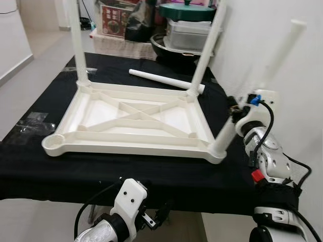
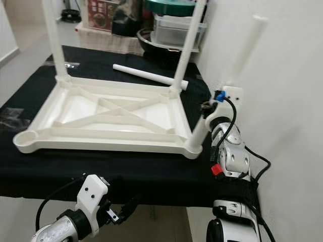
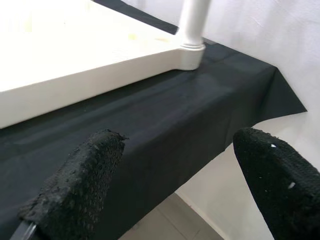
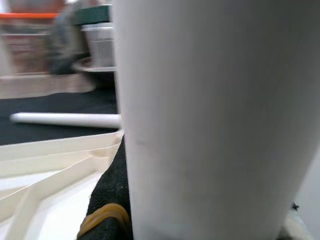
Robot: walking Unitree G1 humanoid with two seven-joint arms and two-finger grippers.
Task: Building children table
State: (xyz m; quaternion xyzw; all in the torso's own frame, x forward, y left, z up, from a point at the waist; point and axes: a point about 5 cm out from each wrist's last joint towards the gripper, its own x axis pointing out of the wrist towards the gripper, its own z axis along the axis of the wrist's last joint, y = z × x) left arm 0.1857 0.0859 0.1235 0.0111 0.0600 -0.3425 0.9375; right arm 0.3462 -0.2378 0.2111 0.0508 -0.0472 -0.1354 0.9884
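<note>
A white children's table top [image 1: 133, 118] lies upside down on a black-covered table [image 1: 151, 174]. Two white legs stand in its far corners, one on the left [image 1: 78, 45] and one on the right [image 1: 207, 50]. A loose leg [image 1: 161, 80] lies on the cloth behind the top. My right gripper [image 1: 241, 111] is shut on a fourth leg [image 1: 275, 58], which leans right with its lower end at the near right corner socket [image 1: 218, 148]. In the right wrist view this leg [image 4: 210, 115] is close against a black finger [image 4: 112, 190]. My left gripper [image 1: 156, 217] hangs open in front of the table's front edge, holding nothing.
The near left corner socket [image 1: 53, 142] holds no leg. Storage boxes and a lidded pot [image 1: 186, 30] crowd the back behind the table. A white wall [image 1: 303, 101] runs close along the right side. Clear plastic wrap [image 1: 30, 121] lies on the cloth at the left.
</note>
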